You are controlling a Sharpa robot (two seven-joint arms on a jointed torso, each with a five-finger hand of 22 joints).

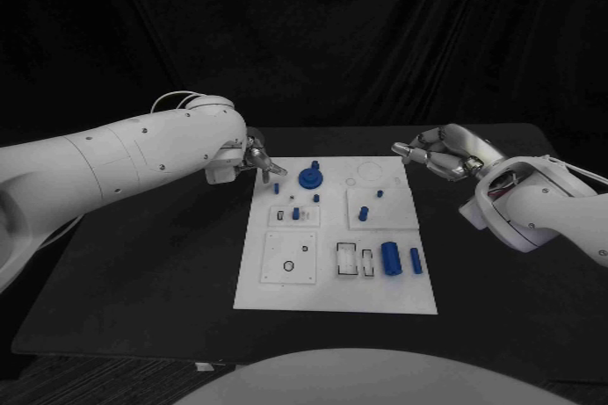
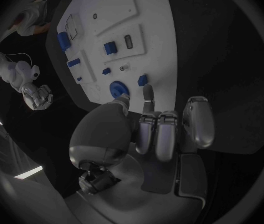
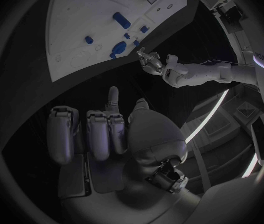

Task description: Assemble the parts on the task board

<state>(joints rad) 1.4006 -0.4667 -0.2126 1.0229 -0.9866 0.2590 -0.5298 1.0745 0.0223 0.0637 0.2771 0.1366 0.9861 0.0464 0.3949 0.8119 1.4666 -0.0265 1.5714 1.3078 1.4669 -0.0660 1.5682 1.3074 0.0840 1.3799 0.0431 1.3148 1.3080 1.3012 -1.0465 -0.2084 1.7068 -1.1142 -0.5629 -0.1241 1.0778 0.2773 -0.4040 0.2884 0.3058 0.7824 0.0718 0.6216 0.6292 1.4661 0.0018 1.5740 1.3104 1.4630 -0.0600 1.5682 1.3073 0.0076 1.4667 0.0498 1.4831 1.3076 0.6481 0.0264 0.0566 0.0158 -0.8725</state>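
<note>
The black bench [image 1: 152, 273] carries the white task board [image 1: 340, 286] in its middle. The left arm [image 1: 114, 163] reaches in over the bench's far left part, and the right arm [image 1: 545, 207] comes in on the other side.

The left hand [image 1: 254, 159] hangs just off the board's far left corner. In its wrist view most fingers [image 2: 160, 134] are curled down into the palm with nothing in them, while one points straight out toward the board. The right hand [image 1: 437, 152] hovers near the board's far right corner, likewise curled with one finger extended and nothing held.

On the board, a round blue part with a knob [image 1: 312, 178] stands near the far edge. Two blue cylinders [image 1: 390, 257] lie side by side toward the near right. Smaller blue pegs [image 1: 363, 213] stand in the board's middle rows.
</note>
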